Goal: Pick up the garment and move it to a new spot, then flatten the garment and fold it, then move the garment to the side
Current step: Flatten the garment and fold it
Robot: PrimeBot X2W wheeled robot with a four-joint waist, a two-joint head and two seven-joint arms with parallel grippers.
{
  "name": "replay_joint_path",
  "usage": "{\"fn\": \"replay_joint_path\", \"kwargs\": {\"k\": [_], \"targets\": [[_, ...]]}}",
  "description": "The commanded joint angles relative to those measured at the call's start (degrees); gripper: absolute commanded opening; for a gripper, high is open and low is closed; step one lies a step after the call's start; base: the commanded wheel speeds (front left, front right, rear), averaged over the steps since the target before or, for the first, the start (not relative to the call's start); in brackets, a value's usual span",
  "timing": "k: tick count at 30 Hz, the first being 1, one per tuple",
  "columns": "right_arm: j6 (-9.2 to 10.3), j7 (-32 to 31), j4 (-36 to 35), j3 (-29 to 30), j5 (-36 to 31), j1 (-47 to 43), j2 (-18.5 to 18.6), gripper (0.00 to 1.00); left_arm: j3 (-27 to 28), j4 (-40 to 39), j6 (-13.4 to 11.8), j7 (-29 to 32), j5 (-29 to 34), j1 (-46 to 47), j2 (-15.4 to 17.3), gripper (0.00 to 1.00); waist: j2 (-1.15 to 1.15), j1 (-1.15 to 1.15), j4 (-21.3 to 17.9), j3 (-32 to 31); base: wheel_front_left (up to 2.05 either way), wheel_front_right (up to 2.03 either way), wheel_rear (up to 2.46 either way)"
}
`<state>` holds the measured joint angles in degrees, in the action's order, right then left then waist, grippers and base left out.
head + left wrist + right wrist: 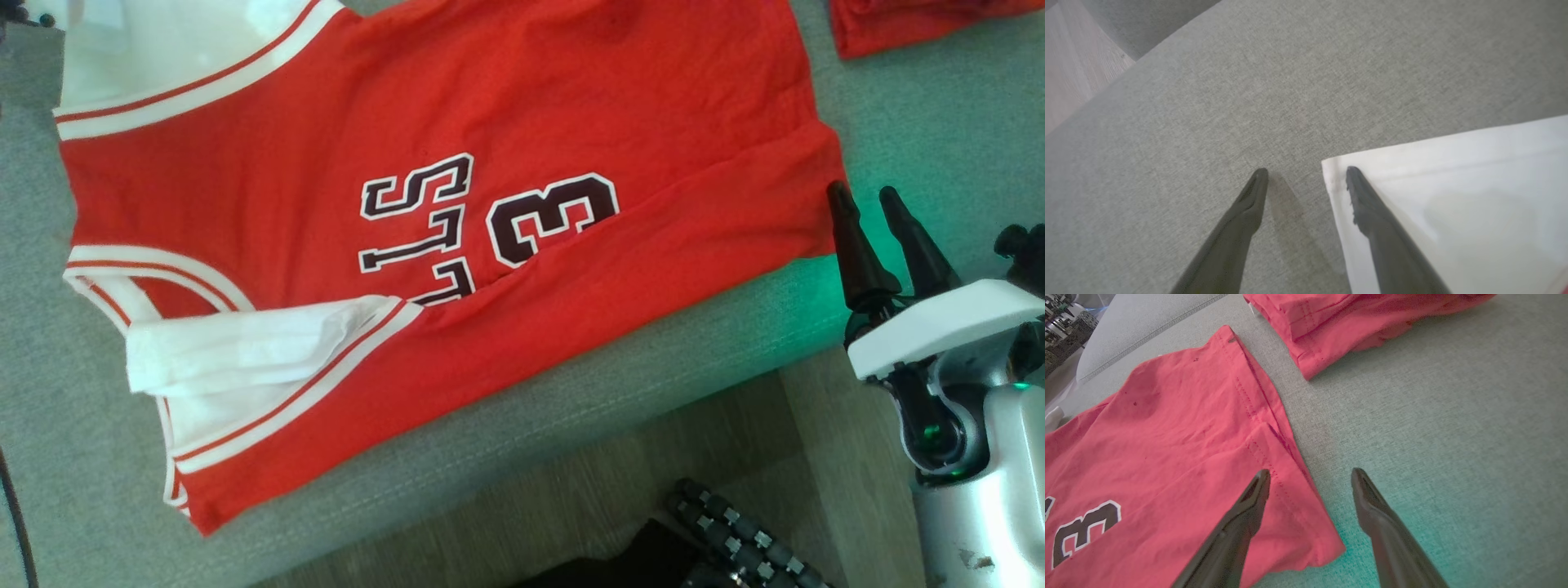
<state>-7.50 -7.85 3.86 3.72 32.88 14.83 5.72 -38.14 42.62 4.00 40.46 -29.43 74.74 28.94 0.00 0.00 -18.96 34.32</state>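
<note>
While the grey fabric surface (898, 98) carries it, the red jersey (408, 122) lies spread, with its near edge folded over. Its dark print reads "LLS" and "3". Another red garment (1355, 322) lies folded nearby. The right gripper (863, 192) has its jaws open and empty at the hem corner. The left gripper (1307, 169) has its jaws open and empty at a white corner.

Jersey (506, 114), red bundle (898, 24) on grey cushion (947, 122)
</note>
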Motion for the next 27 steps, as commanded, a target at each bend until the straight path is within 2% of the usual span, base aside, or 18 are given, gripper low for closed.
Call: {"fn": "replay_joint_path", "kwargs": {"k": [1,4,5,6,11,17,21,27], "targets": [[0.01,0.6,-1.5,-0.4,0.4,-0.1,1.0,1.00,1.2,-1.1,0.3,0.9,-0.4,2.6,2.5,0.83,0.00,0.00,-0.1,-0.1,0.00,0.00,0.00],[0.01,0.6,-1.4,-0.3,0.4,0.2,1.1,1.00,0.8,-1.2,0.9,1.8,-1.2,2.3,2.4,0.27,0.00,0.00,-0.3,-0.2,0.00,0.00,0.00],[0.01,0.5,-1.4,-0.4,0.3,0.4,1.2,1.00,0.8,-1.4,1.1,2.0,-1.6,2.2,2.3,0.04,0.00,0.00,-0.4,-0.3,0.00,0.00,0.00],[0.01,0.5,-1.4,-0.5,0.3,0.7,1.3,1.00,0.8,-1.4,1.2,2.2,-1.9,2.1,2.2,0.00,0.00,0.00,-0.4,-0.3,0.00,0.00,0.00],[0.01,-0.1,-1.1,-1.8,-0.8,3.9,2.2,1.00,0.9,-2.0,1.6,1.9,-2.8,1.8,2.4,0.00,0.00,0.00,-0.8,-0.6,0.00,0.00,0.00],[0.01,-4.5,1.8,-6.1,-3.7,13.7,4.4,1.00,0.8,-2.7,2.0,-0.9,-3.2,0.9,2.8,0.00,0.00,0.00,-0.4,-2.3,0.00,0.00,0.00],[0.01,-9.8,7.0,-8.5,-5.2,22.0,5.1,1.00,0.9,-3.5,2.4,-2.8,-4.5,0.0,2.5,0.00,0.00,0.00,0.7,-3.7,0.00,0.00,0.00],[0.01,-15.2,19.5,-10.5,-8.8,34.5,5.6,1.00,0.6,-5.6,2.9,-3.8,-6.0,-0.7,3.0,0.00,0.00,0.00,3.0,-4.9,0.00,0.00,0.00]]}}
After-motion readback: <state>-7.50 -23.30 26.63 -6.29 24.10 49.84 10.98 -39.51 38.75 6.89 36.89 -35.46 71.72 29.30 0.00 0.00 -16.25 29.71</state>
